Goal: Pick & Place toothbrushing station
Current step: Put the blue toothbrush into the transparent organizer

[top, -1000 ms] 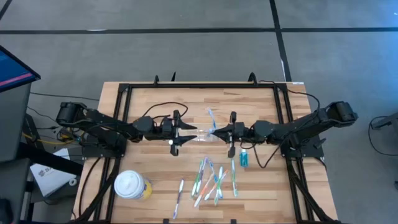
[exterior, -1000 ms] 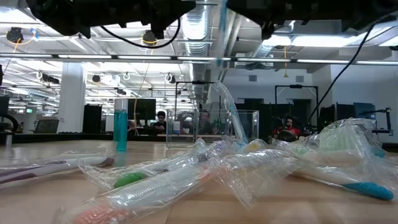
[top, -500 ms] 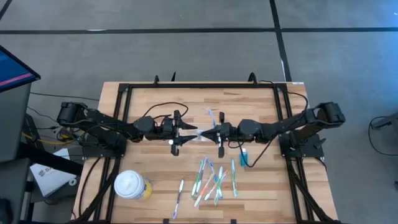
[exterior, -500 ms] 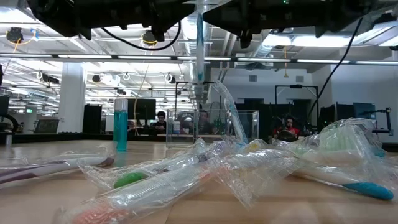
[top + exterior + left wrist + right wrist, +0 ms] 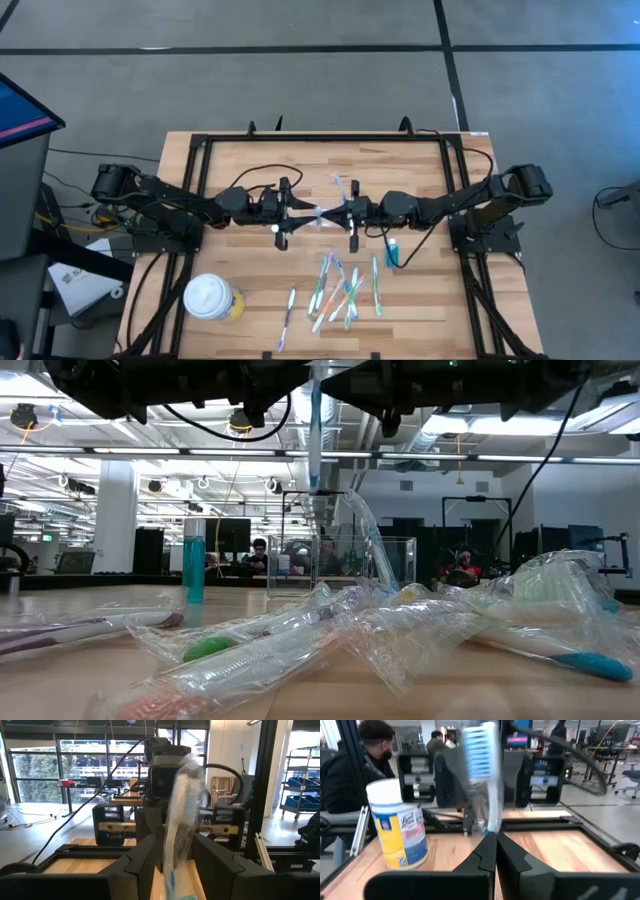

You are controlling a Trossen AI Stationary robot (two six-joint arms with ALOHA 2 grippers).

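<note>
Right gripper clamped on wrapped brush, mid-frame above holder. Left gripper part-open around wrapper; grip unclear. Holder has one brush; more brushes lie lower centre, unplaced.

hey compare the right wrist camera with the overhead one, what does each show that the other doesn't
Only the right wrist view shows the blue and white bristle head of the toothbrush standing above the shut right gripper, the label on the white-lidded yellow wipes canister, and a seated person in dark clothing beyond the table.

Only the high view shows the loose wrapped toothbrushes lying near the wooden table's front edge, and both arms whole.

Both show the two grippers meeting at mid-table, the left gripper facing the right.
</note>
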